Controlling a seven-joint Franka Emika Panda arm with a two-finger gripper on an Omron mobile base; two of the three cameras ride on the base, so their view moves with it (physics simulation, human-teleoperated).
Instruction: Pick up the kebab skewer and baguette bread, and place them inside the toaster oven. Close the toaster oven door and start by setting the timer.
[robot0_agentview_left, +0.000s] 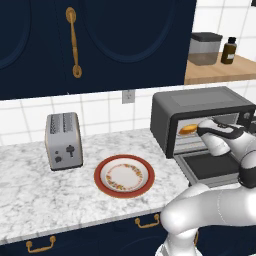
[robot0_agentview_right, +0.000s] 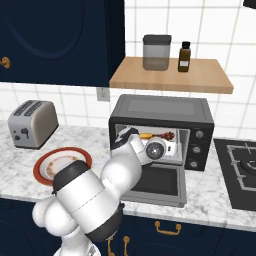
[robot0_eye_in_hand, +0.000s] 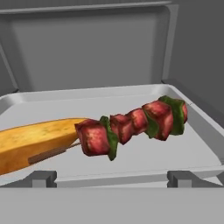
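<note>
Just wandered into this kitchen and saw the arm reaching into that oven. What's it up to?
The robot arm is loading food into the toaster oven. Its gripper is open at the oven's mouth, holding nothing. The kebab skewer and the baguette bread already lie on the tray inside, the skewer's stick end resting against the bread. The toaster oven door is still dropped open, so closing it and setting the timer remain. The plate on the counter holds no food.

A rendered home kitchen: a white marble countertop (robot0_agentview_left: 30, 170) below dark navy cabinets with brass handles (robot0_agentview_left: 73, 42), white wall tiles, a silver two-slot toaster (robot0_agentview_left: 63, 140), a dark grey toaster oven (robot0_agentview_right: 161, 131), a black stove hob (robot0_agentview_right: 241, 170), and a wooden shelf (robot0_agentview_right: 170, 75) holding jars.
</note>
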